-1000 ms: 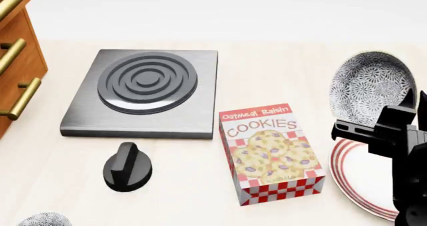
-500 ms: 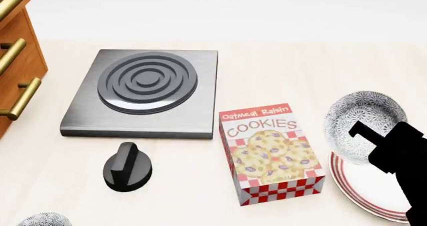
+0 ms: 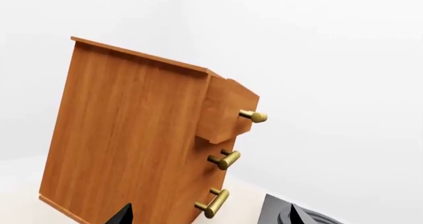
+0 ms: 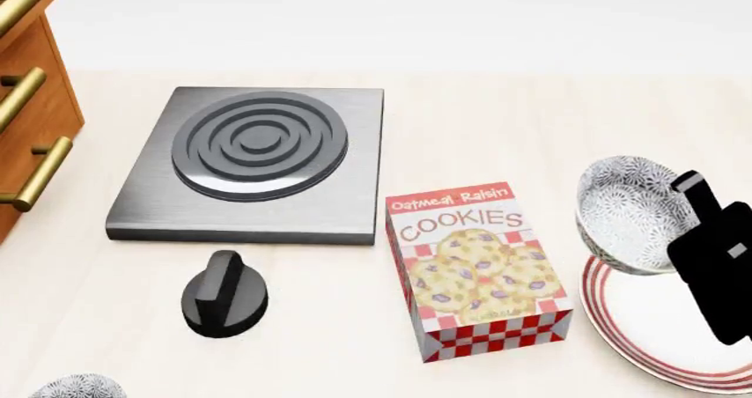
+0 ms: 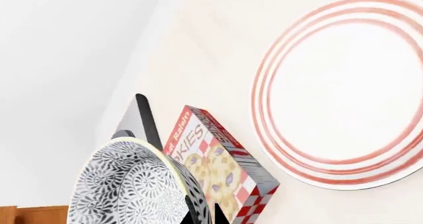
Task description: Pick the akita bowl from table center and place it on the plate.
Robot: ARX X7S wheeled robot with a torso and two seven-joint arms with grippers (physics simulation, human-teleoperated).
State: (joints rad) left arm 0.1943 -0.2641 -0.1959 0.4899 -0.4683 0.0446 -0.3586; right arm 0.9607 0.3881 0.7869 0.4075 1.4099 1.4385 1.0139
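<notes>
My right gripper [image 4: 696, 206] pinches the akita bowl [image 4: 626, 211] by its right rim, tilted, in the air over the far left edge of the plate [image 4: 658, 350]. Released now, it could tip off that rim toward the cookie box [image 4: 480, 270] (just left). Only my left gripper's fingertips are visible.

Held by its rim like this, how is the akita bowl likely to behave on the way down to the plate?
The akita bowl looks rigid, probably ceramic, so it shouldn't flex. The right gripper pinches only one edge of its rim, so it may tilt or slip. Its rounded shape could rock on the plate.
</notes>
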